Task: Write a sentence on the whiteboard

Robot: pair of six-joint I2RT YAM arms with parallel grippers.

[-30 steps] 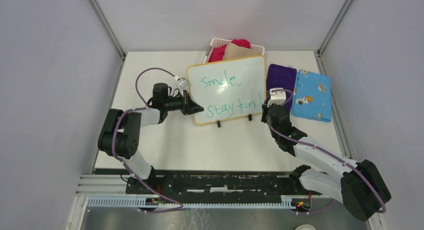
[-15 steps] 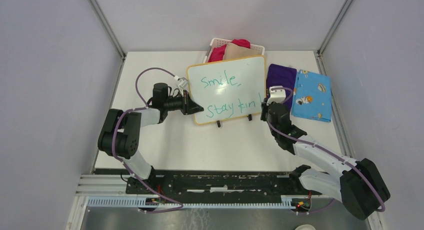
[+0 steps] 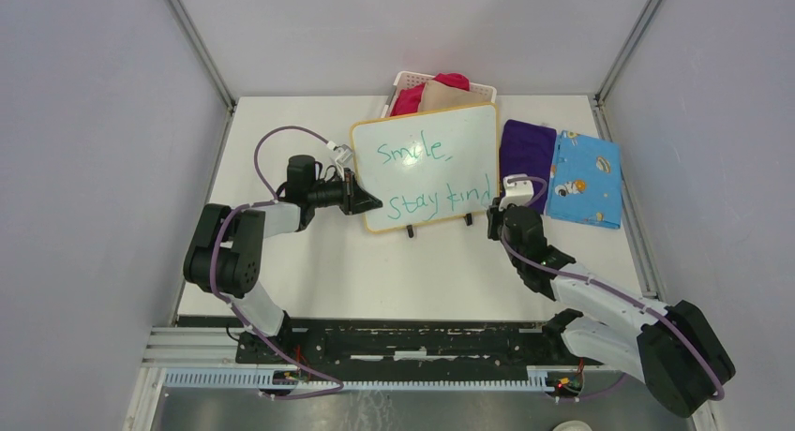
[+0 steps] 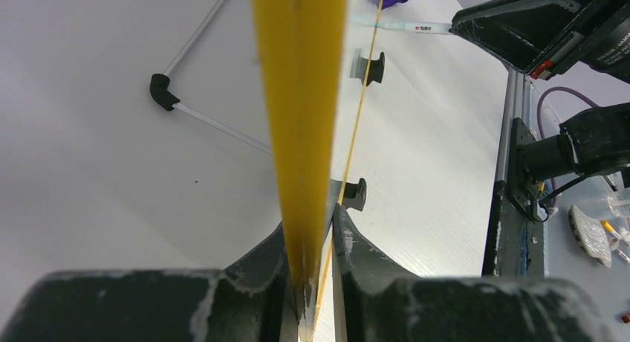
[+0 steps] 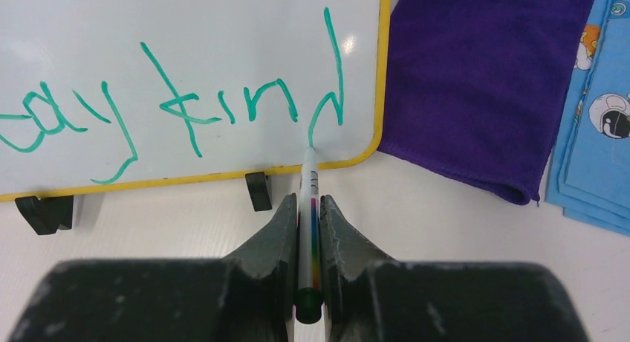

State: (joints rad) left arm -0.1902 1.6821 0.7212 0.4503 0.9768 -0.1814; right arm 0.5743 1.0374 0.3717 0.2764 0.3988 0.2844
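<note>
Only right wrist shows marker [image 5: 308, 175] touching whiteboard [image 5: 223, 30].

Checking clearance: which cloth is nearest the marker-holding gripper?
The plain purple cloth, right beside the whiteboard; the blue patterned cloth lies beyond it, farther from the right gripper and its marker.

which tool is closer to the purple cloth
Right. The right tool, shut on the marker, is at the whiteboard's lower right corner, right next to the purple cloth. The left tool clamps the whiteboard's left edge, across the board from the cloth.
</note>
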